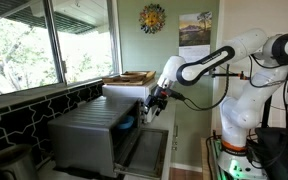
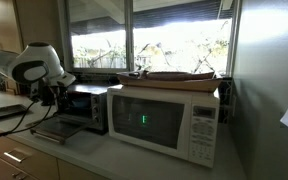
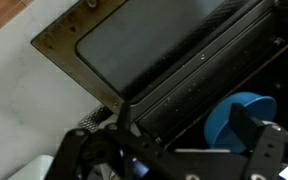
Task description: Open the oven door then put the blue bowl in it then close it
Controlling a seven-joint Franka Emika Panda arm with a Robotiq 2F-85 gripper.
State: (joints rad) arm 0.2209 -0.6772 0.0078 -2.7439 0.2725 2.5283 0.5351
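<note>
Tool (image 3: 174, 157) spread above the lowered oven door (image 3: 154, 47); blue bowl (image 3: 239, 117) inside the oven (image 1: 89, 130); white microwave (image 2: 164, 122) alongside, wooden tray (image 2: 174, 76) on top.

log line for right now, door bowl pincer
oven door open, folded down | blue bowl inside oven | pincer open, empty, at oven mouth | pending: close door

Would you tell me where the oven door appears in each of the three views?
In an exterior view: the oven door lies folded down, lower centre.
In an exterior view: it lies folded down at the left, mid-height.
Wrist view: its dark glass fills the upper middle.
Shared landmark: the oven behind it.
</note>
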